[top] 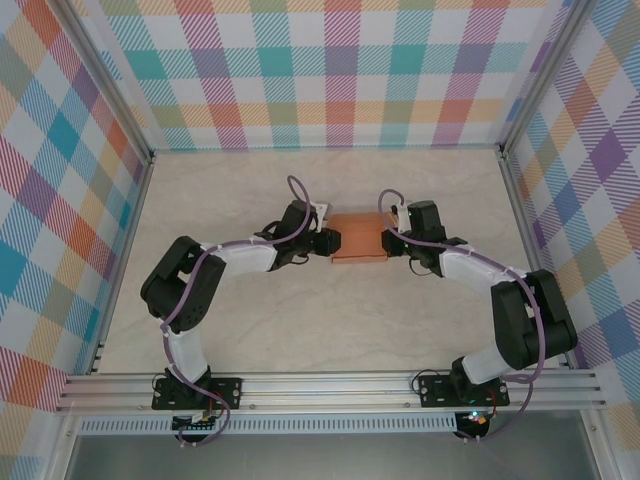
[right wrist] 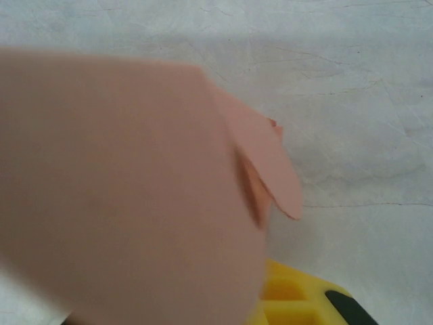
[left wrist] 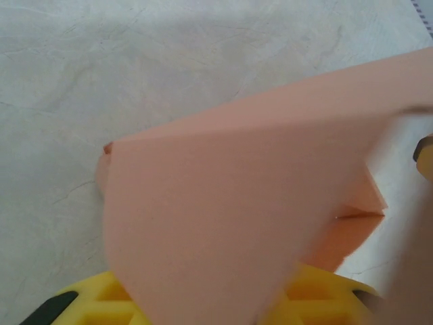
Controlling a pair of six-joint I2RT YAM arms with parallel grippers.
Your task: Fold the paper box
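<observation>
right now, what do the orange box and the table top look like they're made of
The paper box looks like thin card, salmon-orange and matte: it curves softly and holds sharp creases. The table seems a hard, smooth sheet with pale marble-like veining, likely laminate, though stone can't be ruled out.

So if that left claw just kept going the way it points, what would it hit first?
The paper box: the left gripper points straight at its left end and seems to be touching it, though the depth is hard to judge. Past the box sits the right gripper, facing back.
</observation>
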